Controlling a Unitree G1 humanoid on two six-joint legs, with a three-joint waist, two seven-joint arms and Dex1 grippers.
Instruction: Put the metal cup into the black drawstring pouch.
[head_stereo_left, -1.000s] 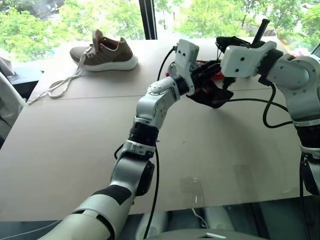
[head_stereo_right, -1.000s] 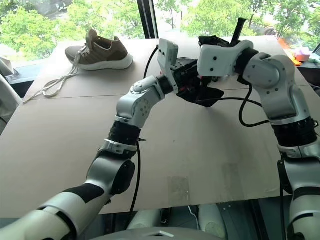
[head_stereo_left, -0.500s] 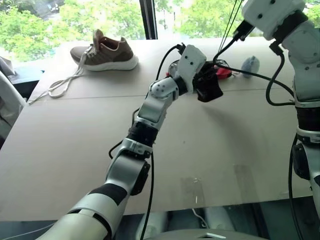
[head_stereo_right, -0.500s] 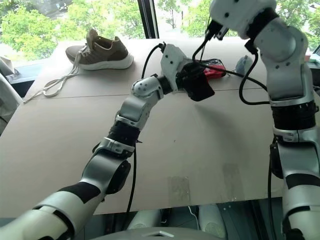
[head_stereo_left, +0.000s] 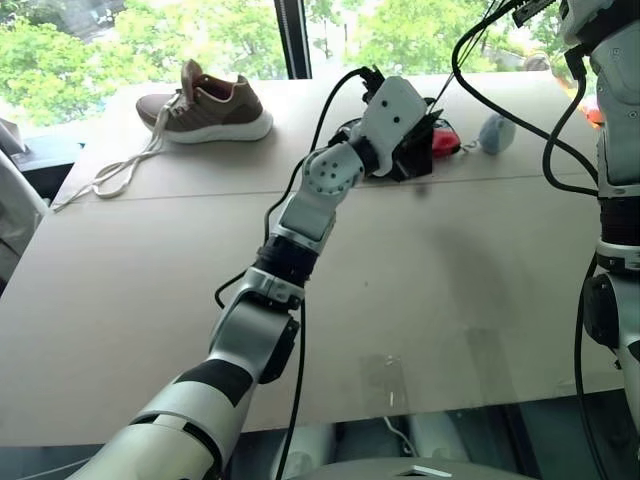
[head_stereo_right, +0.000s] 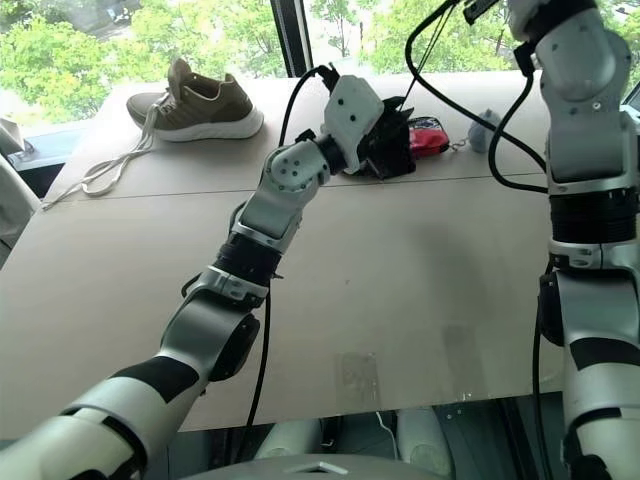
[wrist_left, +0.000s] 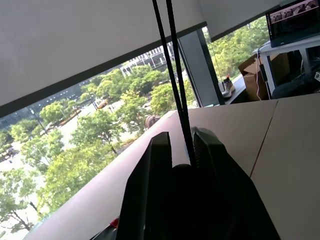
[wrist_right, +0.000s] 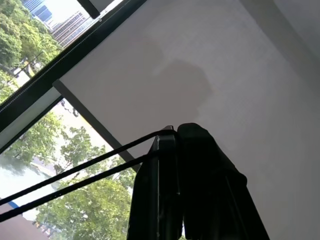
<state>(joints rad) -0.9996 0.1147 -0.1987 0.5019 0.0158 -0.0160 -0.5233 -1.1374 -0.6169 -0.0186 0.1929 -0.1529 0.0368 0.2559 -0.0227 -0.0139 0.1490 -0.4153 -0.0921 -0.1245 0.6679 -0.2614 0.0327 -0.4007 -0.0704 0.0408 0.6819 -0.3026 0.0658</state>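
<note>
A tan knit sneaker with a white sole (head_stereo_left: 210, 105) lies on its sole at the far left of the pale brown table (head_stereo_left: 120, 290), its long white laces (head_stereo_left: 120, 170) trailing toward the table's left edge. Far right, a small red flat item (head_stereo_right: 430, 137) sits near a pale blue-grey rounded soft object (head_stereo_left: 495, 131). Green trees (head_stereo_left: 80, 50) show beyond the window.

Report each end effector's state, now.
Left end effector: nearly closed; whether it is holding anything cannot be told.
Right end effector: closed, holding the drawstring cord.
</note>
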